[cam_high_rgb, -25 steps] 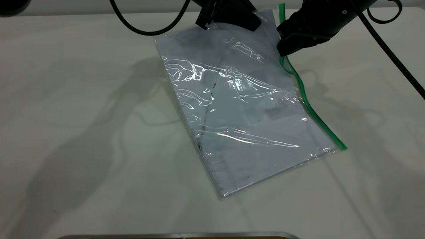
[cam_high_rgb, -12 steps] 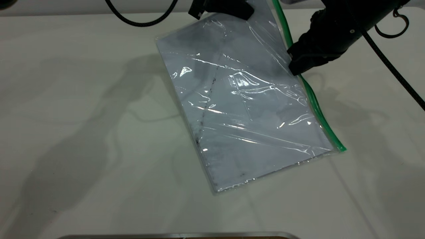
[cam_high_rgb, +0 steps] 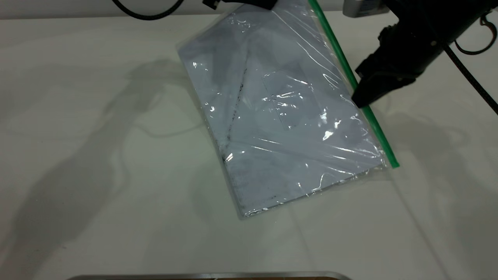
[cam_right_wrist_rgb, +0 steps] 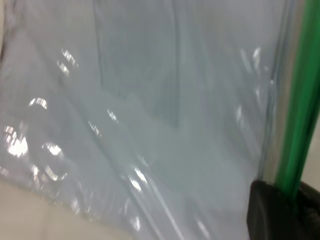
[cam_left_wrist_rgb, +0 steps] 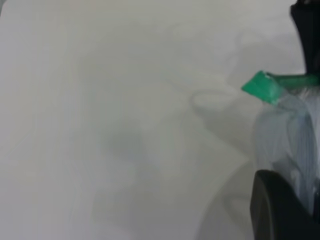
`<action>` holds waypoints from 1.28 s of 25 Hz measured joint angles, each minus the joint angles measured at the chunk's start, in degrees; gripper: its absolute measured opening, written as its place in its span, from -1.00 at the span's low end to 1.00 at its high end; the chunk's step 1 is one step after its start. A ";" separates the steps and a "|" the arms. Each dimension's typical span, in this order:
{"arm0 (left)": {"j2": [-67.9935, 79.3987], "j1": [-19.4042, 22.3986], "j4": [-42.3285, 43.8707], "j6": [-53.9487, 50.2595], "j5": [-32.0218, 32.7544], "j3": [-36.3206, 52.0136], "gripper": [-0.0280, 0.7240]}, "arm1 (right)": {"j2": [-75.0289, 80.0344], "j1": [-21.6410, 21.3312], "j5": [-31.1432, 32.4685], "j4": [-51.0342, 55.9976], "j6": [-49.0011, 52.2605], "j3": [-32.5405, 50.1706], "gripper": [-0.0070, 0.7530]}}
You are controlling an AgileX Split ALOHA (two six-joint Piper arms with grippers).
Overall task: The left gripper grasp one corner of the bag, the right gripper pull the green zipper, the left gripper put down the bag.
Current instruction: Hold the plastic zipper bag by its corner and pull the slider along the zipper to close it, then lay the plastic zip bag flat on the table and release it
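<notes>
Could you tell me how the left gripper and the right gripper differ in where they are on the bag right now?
The left gripper holds the bag by its raised far corner at the exterior view's top edge; the right gripper sits midway along the green zipper, pinching it. The left gripper is mostly out of frame; the right shows fully. Both are black and shut.

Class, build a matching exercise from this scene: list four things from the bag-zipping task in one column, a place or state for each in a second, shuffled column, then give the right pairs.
Things
1. left gripper
2. right gripper
3. bag
4. green zipper

Places or states
A. thin bright strip along the bag's long edge
B. near end on the table, far end lifted
C. tips on the strip, partway along it
D. at the exterior view's top edge, clamping the bag's corner

Pairs: 1-D, 2-C, 3-B, 4-A
</notes>
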 joint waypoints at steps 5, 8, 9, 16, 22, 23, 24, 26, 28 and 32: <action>-0.25 0.41 5.65 -2.54 -0.05 -0.18 -0.78 | 0.04 -0.19 6.78 -8.40 6.50 0.18 -0.82; -0.26 0.41 9.06 -3.92 -0.05 -0.18 -0.78 | 0.04 -0.19 11.26 -13.21 10.41 0.18 -0.82; -0.26 0.41 10.47 -4.51 -0.05 -0.18 -0.78 | 0.04 -0.19 12.79 -14.92 11.60 0.18 -0.82; -0.26 0.41 14.50 -6.91 -0.05 -0.18 -0.78 | 0.04 -0.19 17.45 -19.53 15.41 0.18 -0.82; -0.26 0.46 15.69 -7.04 -0.05 -0.18 -0.76 | 0.11 -0.23 15.91 -20.66 16.28 0.29 -0.68; -0.26 0.54 15.95 -7.11 -0.05 -0.18 -0.74 | 0.11 -0.31 15.91 -20.85 16.52 0.41 -0.63; -0.26 0.63 16.30 -7.34 -0.05 -0.18 -0.71 | 0.22 -0.38 15.71 -20.99 16.80 0.49 -0.54; -0.26 0.91 16.54 -8.18 -0.05 -0.18 -0.59 | 0.34 -0.42 15.05 -21.25 17.66 0.49 -0.32; -0.26 1.02 16.48 -9.29 -0.06 -0.28 -0.35 | 0.40 -0.42 14.34 -21.25 18.35 0.49 -0.09; -0.26 1.02 16.38 -13.27 -0.06 -0.40 0.23 | 0.40 -0.42 13.20 -21.27 18.49 0.49 0.32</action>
